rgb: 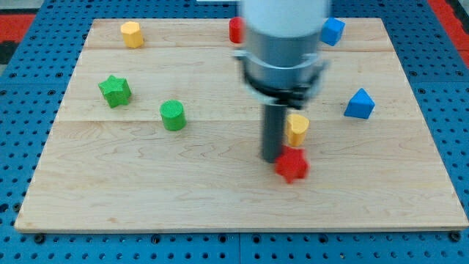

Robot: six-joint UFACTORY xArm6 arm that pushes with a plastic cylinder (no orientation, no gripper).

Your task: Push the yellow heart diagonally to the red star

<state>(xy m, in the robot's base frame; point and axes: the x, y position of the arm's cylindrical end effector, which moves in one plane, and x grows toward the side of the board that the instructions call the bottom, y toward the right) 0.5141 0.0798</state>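
The yellow heart (297, 128) sits right of the board's middle. The red star (292, 166) lies just below it, almost touching. My tip (272, 158) is down on the board at the left side of both, close to the red star's upper left edge and to the yellow heart's lower left. The rod and the arm's grey body above hide the board behind them.
A wooden board (146, 183) carries a green star (115, 91), a green cylinder (173, 115), a yellow block (132, 34) at the top left, a red block (236, 30) partly hidden by the arm, a blue block (333, 31) and a blue triangular block (359, 104).
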